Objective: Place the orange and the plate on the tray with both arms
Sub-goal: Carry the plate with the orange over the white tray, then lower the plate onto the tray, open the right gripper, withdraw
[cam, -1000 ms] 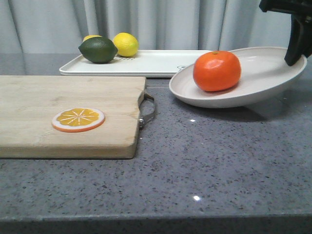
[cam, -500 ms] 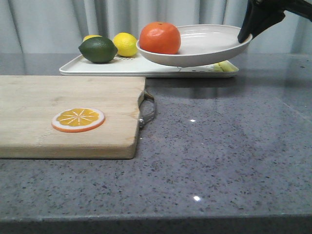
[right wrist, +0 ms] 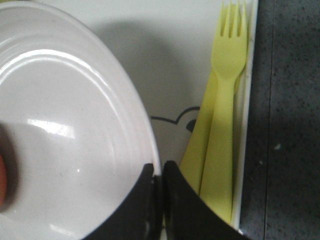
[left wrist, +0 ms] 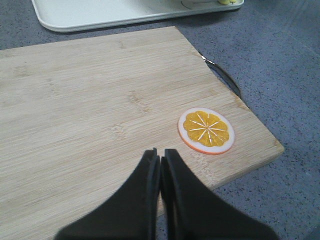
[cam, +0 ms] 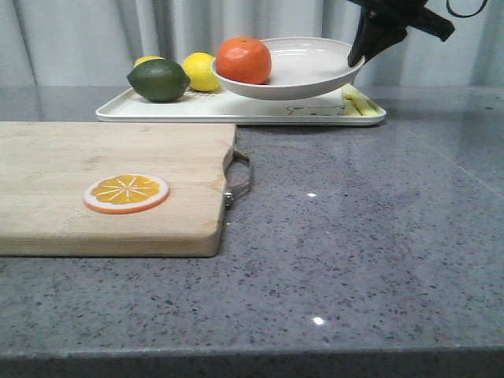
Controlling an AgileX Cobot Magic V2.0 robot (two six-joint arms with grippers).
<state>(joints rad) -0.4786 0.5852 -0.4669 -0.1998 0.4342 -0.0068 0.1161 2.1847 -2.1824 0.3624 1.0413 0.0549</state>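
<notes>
Tray far: lime and lemons left, yellow forks right, bare strip between; cutting board near left.

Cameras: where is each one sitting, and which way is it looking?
Front view: low at the table edge, facing forward at the cutting board, tray and raised plate carrying the orange; the right gripper shows.
Left wrist view: above the board, looking down at the orange slice; the shut left gripper shows.
Right wrist view: above the tray, looking down at the plate rim and yellow fork.
Shared: tray and plate.
</notes>
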